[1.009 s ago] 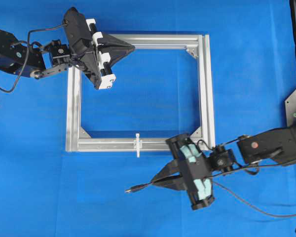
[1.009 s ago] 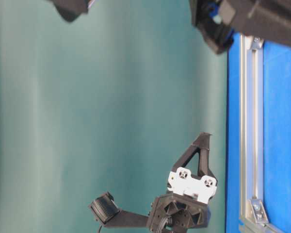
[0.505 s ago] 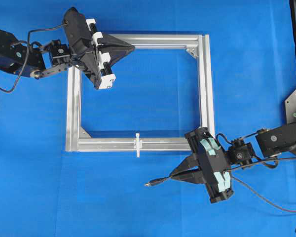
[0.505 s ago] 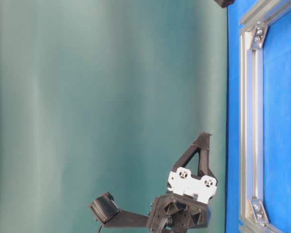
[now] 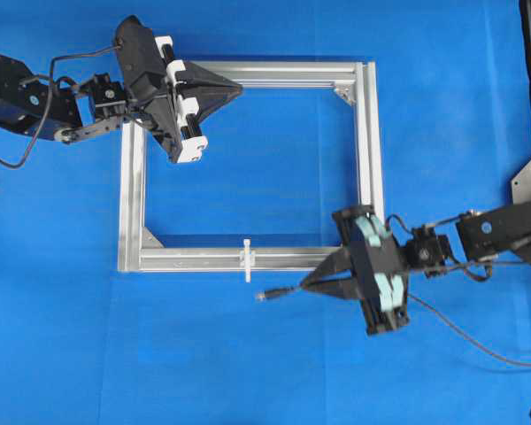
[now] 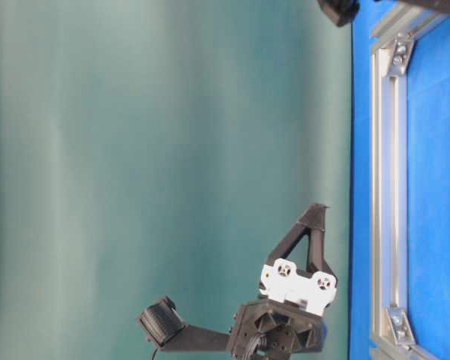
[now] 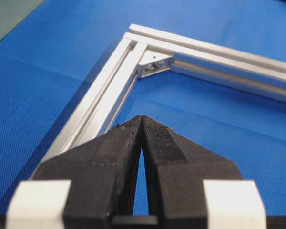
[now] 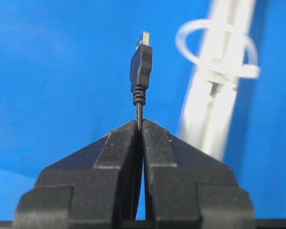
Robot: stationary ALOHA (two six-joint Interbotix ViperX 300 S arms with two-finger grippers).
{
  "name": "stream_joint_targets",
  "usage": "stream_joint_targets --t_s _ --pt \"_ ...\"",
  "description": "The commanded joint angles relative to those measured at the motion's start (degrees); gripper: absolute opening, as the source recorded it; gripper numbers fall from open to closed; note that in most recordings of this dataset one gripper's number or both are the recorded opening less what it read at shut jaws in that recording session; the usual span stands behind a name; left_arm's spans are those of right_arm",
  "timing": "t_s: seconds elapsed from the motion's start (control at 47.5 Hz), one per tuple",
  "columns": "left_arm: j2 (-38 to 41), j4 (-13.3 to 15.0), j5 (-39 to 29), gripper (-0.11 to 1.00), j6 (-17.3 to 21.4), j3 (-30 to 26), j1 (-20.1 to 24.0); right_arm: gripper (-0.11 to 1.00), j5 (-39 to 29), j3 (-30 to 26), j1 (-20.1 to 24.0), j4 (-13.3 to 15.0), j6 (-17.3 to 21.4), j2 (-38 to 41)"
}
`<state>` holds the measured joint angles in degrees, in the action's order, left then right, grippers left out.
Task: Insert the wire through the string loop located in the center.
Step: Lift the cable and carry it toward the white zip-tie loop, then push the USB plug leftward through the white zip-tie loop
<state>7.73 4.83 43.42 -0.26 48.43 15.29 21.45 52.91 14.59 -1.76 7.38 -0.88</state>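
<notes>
Overhead, the right hand (image 5: 311,283) pinches the wire (image 5: 288,289) just behind its plug, which points toward the string loop (image 5: 246,259) on the near bar of the aluminium frame (image 5: 368,150); the left hand (image 5: 234,86) sits pressed together over the far bar. At table level, only that left hand (image 6: 318,213) shows fully. The left wrist view confirms empty, closed fingers (image 7: 121,143). From the right wrist, the plug (image 8: 140,64) stands stiff while the cable trails limp, so holding near the tip looks sensible; the loop (image 8: 214,47) seems flimsy.
</notes>
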Motion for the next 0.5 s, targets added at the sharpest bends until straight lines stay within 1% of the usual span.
stream_joint_targets --t_s 0.0,0.084,0.21,0.484 --pt "-1.76 -0.18 0.35 0.00 -0.09 -0.53 -0.18 -0.03 1.32 -0.09 -1.76 -0.18 0.00 -1.32" --pt "-1.76 -0.18 0.35 0.00 -0.09 -0.44 -0.18 -0.03 2.02 0.35 -3.52 -0.09 0.00 -1.32" --pt "-1.85 -0.18 0.35 0.00 0.09 -0.53 -0.09 -0.03 2.02 0.62 -4.83 -0.09 0.00 -1.32" --pt "-1.85 -0.18 0.35 0.00 0.18 -0.62 -0.18 -0.03 2.20 0.62 -4.66 -0.09 0.00 -1.32"
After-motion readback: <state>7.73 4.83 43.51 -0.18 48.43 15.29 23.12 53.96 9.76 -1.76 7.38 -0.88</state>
